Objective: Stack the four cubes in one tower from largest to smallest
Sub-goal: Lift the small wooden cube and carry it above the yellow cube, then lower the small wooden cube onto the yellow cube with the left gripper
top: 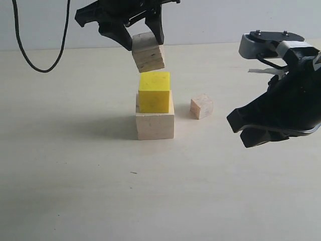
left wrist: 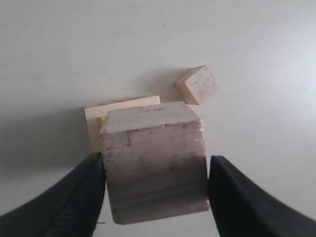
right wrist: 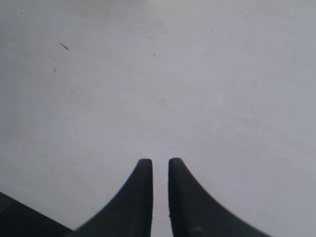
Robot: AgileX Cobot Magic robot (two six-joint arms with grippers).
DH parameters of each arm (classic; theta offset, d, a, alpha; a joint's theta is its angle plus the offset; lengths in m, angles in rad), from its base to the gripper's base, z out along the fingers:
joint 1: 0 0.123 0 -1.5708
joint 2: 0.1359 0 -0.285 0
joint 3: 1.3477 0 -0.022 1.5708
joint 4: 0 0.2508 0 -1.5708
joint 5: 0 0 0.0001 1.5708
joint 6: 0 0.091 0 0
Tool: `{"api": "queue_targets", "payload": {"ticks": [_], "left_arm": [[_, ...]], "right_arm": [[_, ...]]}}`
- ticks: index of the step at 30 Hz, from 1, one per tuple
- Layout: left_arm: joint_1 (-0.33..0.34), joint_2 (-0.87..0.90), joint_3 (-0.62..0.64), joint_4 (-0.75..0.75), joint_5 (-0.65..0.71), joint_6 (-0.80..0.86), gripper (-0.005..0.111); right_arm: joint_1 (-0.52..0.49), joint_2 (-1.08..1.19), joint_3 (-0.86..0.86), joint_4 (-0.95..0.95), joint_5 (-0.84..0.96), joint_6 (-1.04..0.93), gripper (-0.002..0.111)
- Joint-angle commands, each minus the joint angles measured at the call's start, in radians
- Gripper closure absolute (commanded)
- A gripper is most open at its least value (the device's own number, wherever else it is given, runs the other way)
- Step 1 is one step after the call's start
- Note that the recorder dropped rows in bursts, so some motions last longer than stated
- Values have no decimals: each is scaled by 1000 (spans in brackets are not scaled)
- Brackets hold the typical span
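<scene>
My left gripper (top: pixel 144 43) clamps the plywood cube (top: pixel 148 52) in wide-set jaws, tilted just above the yellow cube (top: pixel 154 93), which sits on the pale cube (top: pixel 155 126); the small tan cube (top: pixel 201 106) lies beside them; my right gripper (right wrist: pixel 160 170) is nearly closed and empty

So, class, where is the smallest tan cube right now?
In the exterior view the small tan cube sits on the table, just right of the pale cube carrying the yellow cube, not touching it.

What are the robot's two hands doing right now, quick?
Left gripper: closed on the plywood cube, holding it above the yellow cube.
Right gripper: nearly shut, holding nothing.
</scene>
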Motion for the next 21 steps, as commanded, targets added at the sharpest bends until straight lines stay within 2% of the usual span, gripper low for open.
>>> {"api": "queue_targets", "payload": {"ticks": [1, 9, 21], "left_arm": [[-9, -4, -10, -6, -5, 9, 107], [-42, -4, -10, 19, -5, 30, 107], [-42, -4, 57, 50, -5, 30, 107]], "right_arm": [[-4, -6, -4, -5, -12, -8, 96], [-4, -6, -4, -1, -9, -8, 96], [-4, -6, -4, 5, -9, -13, 96]]}}
